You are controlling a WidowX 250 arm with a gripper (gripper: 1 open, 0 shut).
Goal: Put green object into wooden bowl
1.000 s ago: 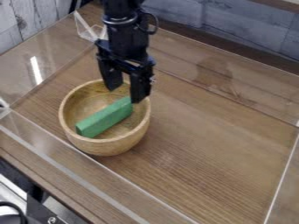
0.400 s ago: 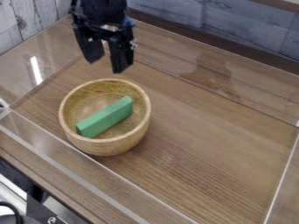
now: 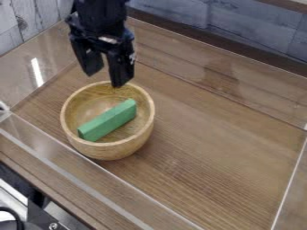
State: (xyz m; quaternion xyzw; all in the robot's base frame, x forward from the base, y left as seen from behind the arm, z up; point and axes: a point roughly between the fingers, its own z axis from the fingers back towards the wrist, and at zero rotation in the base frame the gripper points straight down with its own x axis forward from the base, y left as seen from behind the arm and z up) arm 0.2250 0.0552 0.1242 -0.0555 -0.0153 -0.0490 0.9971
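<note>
Lifted clear since a second ago, the gripper (image 3: 103,69) hangs jaws released above the wooden bowl's (image 3: 74,137) far rim; the green object (image 3: 108,119) lies diagonally inside, below.

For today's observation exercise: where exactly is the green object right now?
In the camera view, the green object lies slanted inside the wooden bowl, at the left of the table, with the open pincer just above the bowl's far rim.

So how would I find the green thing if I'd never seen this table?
Look at the brown wooden table with see-through walls. Near its left side sits a round wooden bowl, just below the black gripper. The green block lies slanted inside it, the only bright green thing there.
</note>
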